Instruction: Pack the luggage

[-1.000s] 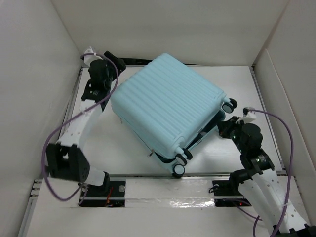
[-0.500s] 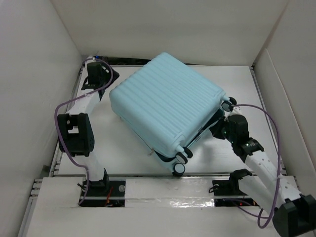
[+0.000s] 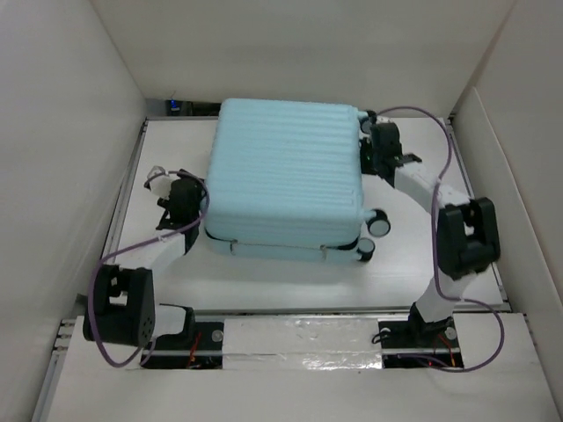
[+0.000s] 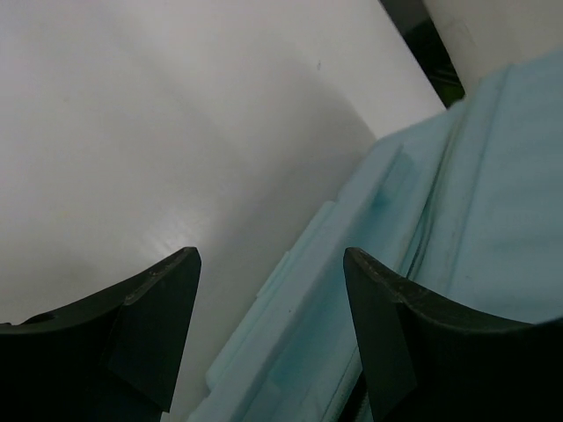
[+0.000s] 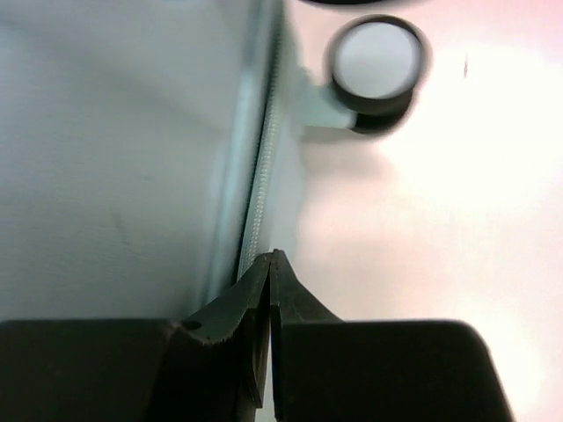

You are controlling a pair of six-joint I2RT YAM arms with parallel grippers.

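The luggage (image 3: 286, 176) has swung round square, lying shut on the table (image 3: 405, 255). The left gripper (image 4: 270, 259) gapes open at its left edge; the right gripper (image 5: 272, 264) is pinched closed along its wheel-side seam.

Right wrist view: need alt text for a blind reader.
The right gripper, jaws closed, points its tips at the zipper running along the edge of a pale blue suitcase. One white-and-black wheel sticks out at upper right over the white table.
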